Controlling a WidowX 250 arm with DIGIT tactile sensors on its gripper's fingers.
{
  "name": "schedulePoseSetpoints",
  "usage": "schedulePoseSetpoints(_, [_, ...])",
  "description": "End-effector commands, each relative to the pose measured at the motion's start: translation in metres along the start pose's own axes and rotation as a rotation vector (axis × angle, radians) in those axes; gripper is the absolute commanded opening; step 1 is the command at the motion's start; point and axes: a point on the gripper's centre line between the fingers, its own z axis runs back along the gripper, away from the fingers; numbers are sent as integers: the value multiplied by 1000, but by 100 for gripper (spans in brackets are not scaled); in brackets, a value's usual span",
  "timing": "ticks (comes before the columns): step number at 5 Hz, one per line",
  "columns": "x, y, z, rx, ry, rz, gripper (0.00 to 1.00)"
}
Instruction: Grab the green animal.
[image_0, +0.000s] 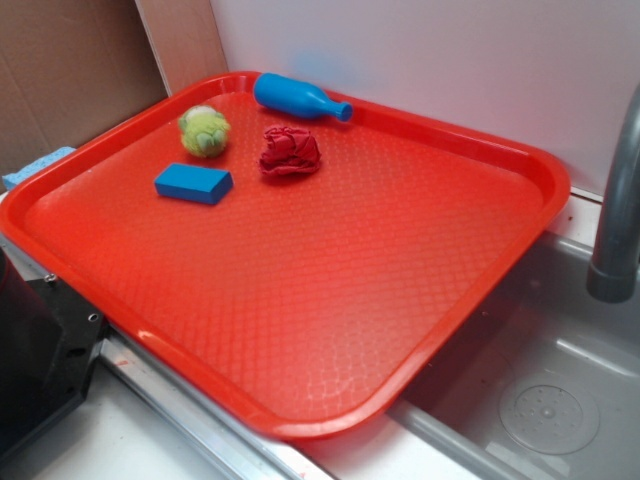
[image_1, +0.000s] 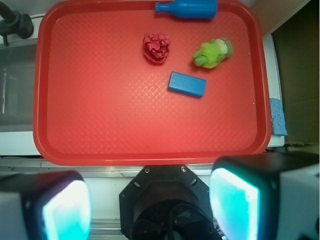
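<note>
The gripper (image_1: 150, 207) hangs above the near edge of the red tray (image_1: 100, 140), its two fingers (image_1: 67, 207) spread wide with nothing between them. The green animal (image_1: 213, 52) lies on the tray toward its far end, well apart from the gripper. A blue block (image_1: 187, 84) lies just beside the animal, a crumpled red cloth (image_1: 156, 47) is near, and a blue bottle (image_1: 187, 8) lies along the far rim.

Tray (image_0: 420, 300): glossy red plastic, diamond-textured base, smooth rim. Green animal (image_0: 204, 131): fuzzy plush. Red wad (image_0: 290, 152): crumpled cloth. Blue block (image_0: 193, 183): matt, smooth. Blue bottle (image_0: 296, 98): shiny plastic. Sink (image_0: 560, 390) and faucet (image_0: 618, 210): dull grey metal.
</note>
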Motion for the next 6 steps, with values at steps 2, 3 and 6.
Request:
schedulePoseSetpoints(2, [12,13,-5,-53,-70,183,100])
schedulePoseSetpoints(3, [26,30,-14,-82,-156,398,100])
schedulePoseSetpoints(6, [78,80,-68,29,-315,812,100])
